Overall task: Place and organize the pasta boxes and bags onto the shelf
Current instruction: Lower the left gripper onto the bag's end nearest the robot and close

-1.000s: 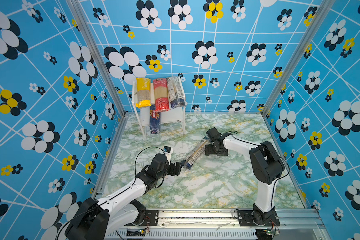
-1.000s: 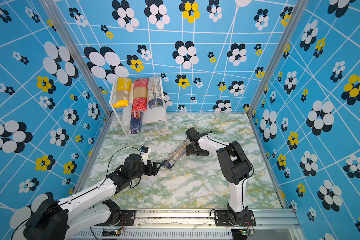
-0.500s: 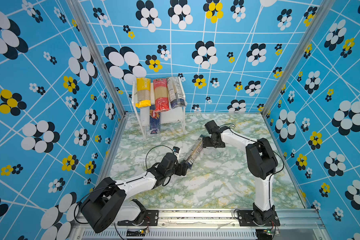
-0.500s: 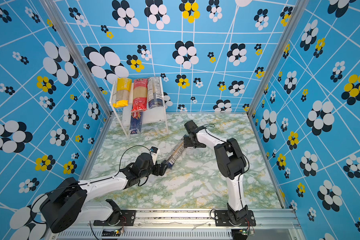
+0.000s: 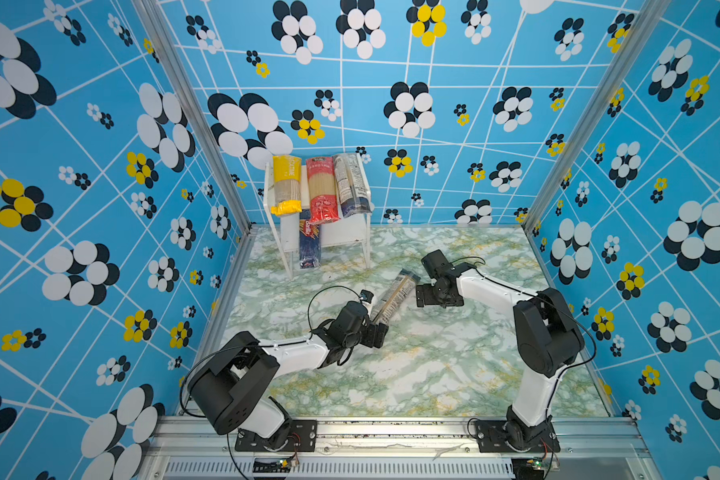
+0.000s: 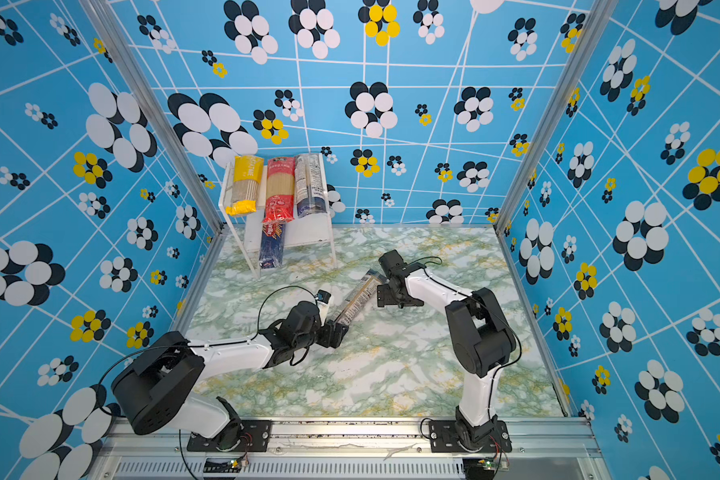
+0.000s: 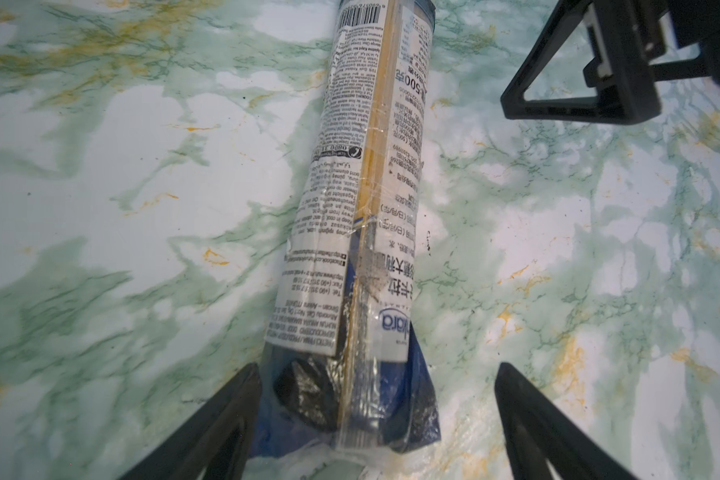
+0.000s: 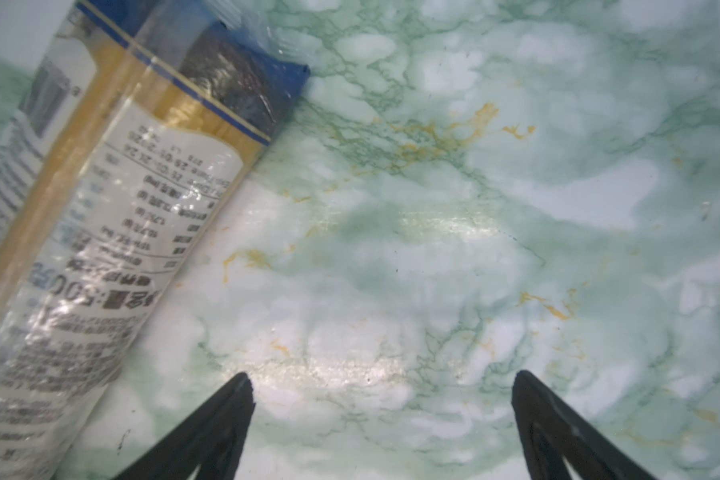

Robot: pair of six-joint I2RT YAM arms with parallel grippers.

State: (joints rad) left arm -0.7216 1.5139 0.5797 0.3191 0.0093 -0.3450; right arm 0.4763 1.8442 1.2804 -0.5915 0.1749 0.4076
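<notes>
Left gripper (image 7: 377, 368) has slid forward to straddle the near end of the bag (image 5: 393, 296) on the table (image 5: 454, 365), jaws released, right gripper (image 8: 381, 378) also unclenched beside the far end; better centre it before closing firmly.

Both my arms match: the left arm (image 5: 296, 353) and right arm (image 5: 491, 291) have white link shells, bulky black joint housings, thin black cables (image 5: 336, 286) looping outside, and black base plates (image 5: 304, 432) with screws. The left gripper (image 7: 377, 365) has black triangular open-frame fingers.
</notes>
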